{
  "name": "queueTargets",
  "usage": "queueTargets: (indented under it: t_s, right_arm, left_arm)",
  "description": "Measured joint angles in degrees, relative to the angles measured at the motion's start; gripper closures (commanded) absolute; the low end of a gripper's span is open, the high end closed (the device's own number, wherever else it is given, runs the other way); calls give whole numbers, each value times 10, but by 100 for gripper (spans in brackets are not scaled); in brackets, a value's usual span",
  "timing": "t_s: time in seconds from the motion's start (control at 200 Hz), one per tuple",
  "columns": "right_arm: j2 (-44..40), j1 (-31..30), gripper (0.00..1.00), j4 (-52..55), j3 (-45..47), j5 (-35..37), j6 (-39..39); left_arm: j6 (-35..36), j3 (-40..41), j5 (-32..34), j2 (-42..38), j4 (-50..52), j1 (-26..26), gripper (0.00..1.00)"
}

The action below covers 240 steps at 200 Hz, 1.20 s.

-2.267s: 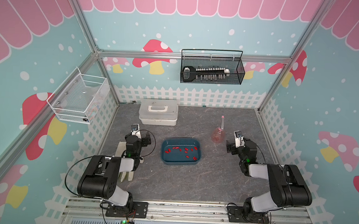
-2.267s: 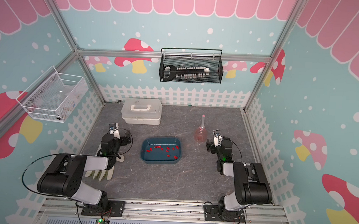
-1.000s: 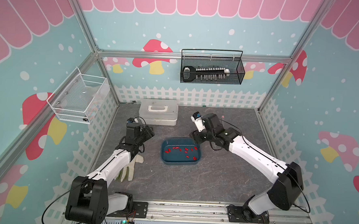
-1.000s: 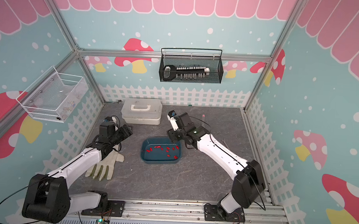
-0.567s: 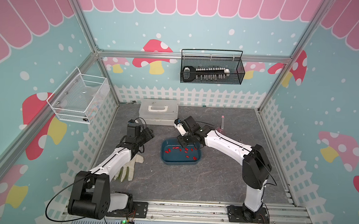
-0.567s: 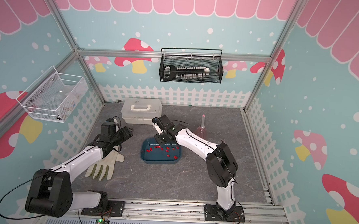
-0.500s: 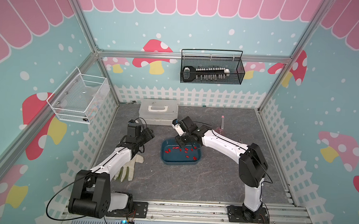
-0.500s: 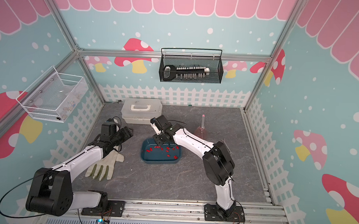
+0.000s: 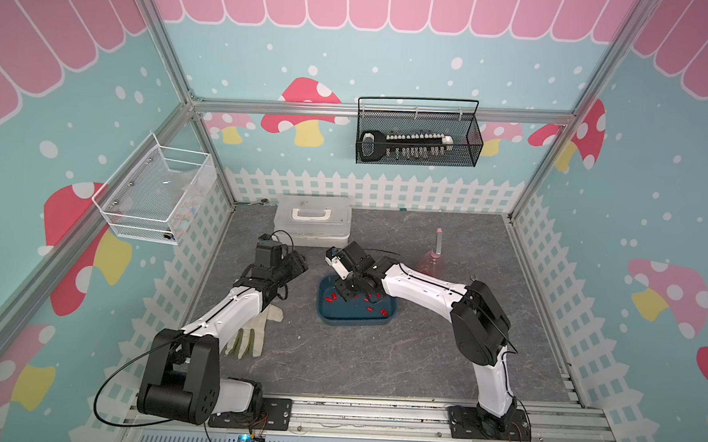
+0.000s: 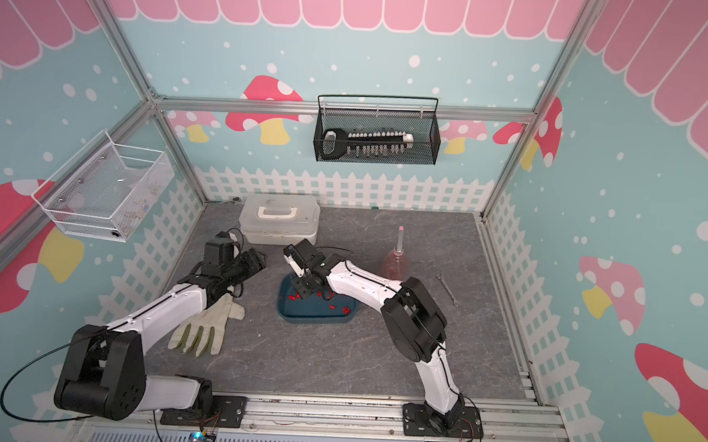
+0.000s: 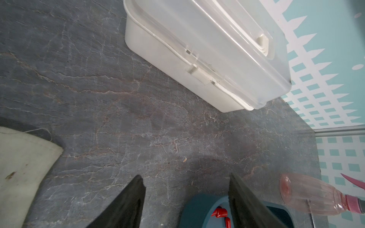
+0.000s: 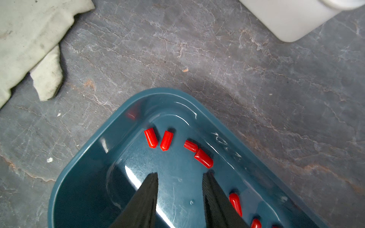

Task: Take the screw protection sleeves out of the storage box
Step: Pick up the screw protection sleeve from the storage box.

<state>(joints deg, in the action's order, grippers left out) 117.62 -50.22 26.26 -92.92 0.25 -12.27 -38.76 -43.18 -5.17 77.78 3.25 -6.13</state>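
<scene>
1. Bench (image 9: 357, 355): grey stone-pattern surface carrying every item below.
2. Glove (image 9: 250, 337): off-white, soiled, flat on the bench on the near left, partly under the left arm.
3. Storage box (image 9: 353, 319): dark teal tub without a lid, mid-bench, well apart from the glove.
4. Screw protection sleeves (image 12: 151, 138): small red pieces, all of those in view lying loose on the box floor. Four sit toward one rounded corner, just beyond the right tool's tips. More lie beside and behind one finger; contact there cannot be told.
5. Right tool (image 12: 180, 175): held above the storage box, jaws parted by a moderate gap, nothing between them.
6. Left tool (image 11: 185, 175): over bare bench just left of the box, jaws wide, holding nothing.
7. Wrench (image 10: 447, 289): small and metal, flat on the bench at right.
8. Pink bottle (image 9: 433, 261): translucent and upright, behind the right arm.
9. White case (image 9: 312, 222): lidded, with a handle, at the rear of the bench by the fence print.
10. White wire basket (image 9: 154, 197): mounted on the left wall.
11. Black wire basket (image 9: 417, 138): hung on the back rail, holding a black-handled strip of small metal pieces.
</scene>
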Motion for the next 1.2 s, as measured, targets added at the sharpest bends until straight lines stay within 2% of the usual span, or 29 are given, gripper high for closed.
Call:
queueTargets:
  t_s: [0.4,1.201]
  right_arm:
    - [56,0,65,-26,-6,-24,-23]
    - [92,-17,73,-24,-30,3,-52]
  left_arm:
    - [2,0,5,0,0,-7,32]
    - [4,-2,10,0,0,-11,31]
